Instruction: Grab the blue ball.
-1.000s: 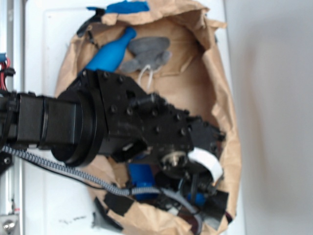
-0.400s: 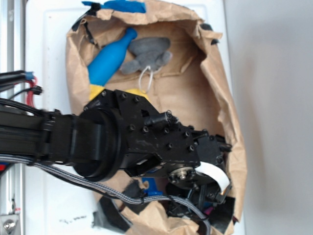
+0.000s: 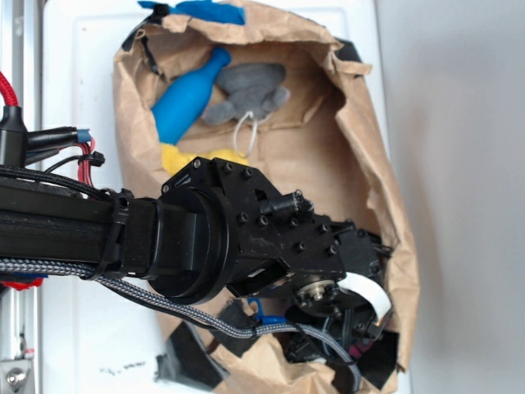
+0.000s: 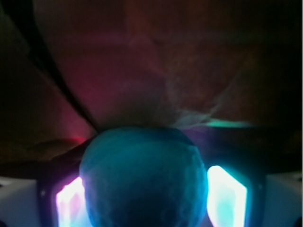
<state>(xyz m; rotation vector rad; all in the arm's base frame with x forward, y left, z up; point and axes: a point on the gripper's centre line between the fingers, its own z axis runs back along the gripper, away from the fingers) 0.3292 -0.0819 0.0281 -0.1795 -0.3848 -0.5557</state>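
A WidowX arm reaches into a crumpled brown paper bag (image 3: 361, 139) on a white tabletop (image 3: 74, 98), its tool (image 4: 142, 198) at the blue ball (image 4: 142, 179), a smooth, round, teal sphere seated between the two glowing fingers (image 4: 226, 194). The dim wrist view leaves firm contact uncertain; lifting the ball clear remains. Deeper in the bag lie a glossy blue bottle-shaped pin (image 3: 184, 98) and a soft grey plush toy (image 3: 246, 92).
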